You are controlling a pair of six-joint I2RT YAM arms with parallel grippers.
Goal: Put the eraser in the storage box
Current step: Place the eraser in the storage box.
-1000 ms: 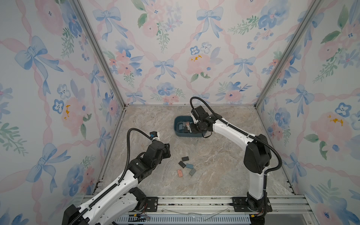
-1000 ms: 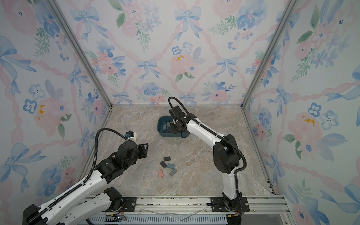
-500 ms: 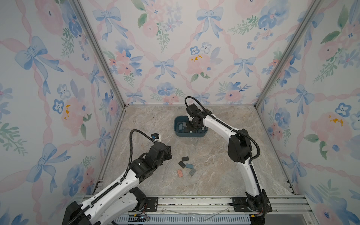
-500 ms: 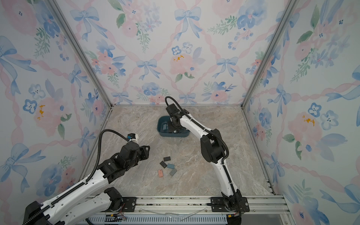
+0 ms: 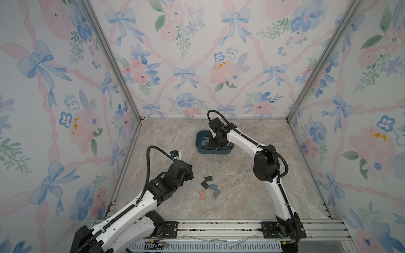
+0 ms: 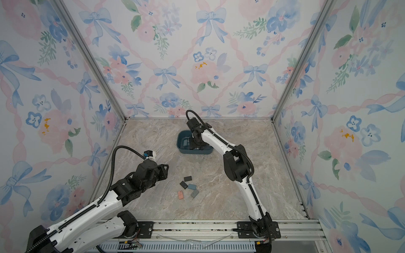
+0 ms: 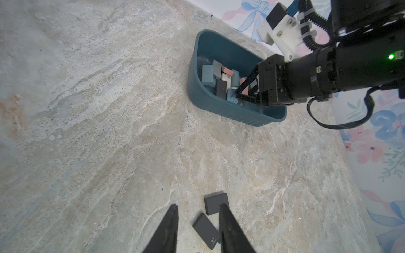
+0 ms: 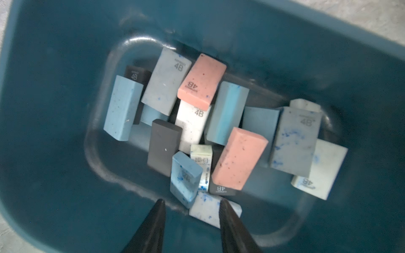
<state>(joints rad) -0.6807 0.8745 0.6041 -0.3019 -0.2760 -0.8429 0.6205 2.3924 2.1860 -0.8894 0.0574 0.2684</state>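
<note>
Reaching down inside the walls of the dark teal-blue plastic storage box [image 5: 213,151], the right jaws appear in both top views. The box [image 6: 192,151] stands on the marble-patterned counter [image 5: 252,186] near its far edge, about midway between the side edges. Five loose erasers lie clustered nearer the front edge: a flat black rectangular eraser [image 5: 208,178], a second black eraser [image 5: 205,185] just beside it, a blue-grey eraser [image 5: 212,186], a grey eraser [image 5: 216,193] and a pink eraser [image 5: 202,194]. The left jaws hover beside this cluster, on its left-edge side.

Left wrist view: the left jaws stand parted and empty above the counter. The flat black eraser [image 7: 215,203] lies partly hidden behind one of them, with the second black eraser [image 7: 206,231] seen between them. Farther off, the box [image 7: 219,105] holds a heap of mixed erasers, with the right jaws lowered into it.

Right wrist view: the right jaws stand apart, grasping nothing. Beyond their tips a pale blue eraser [image 8: 185,177] leans against a white, blue-stained eraser [image 8: 210,210]. A speckled pink eraser [image 8: 240,157] rests on top of the heap inside the box [image 8: 54,109].
</note>
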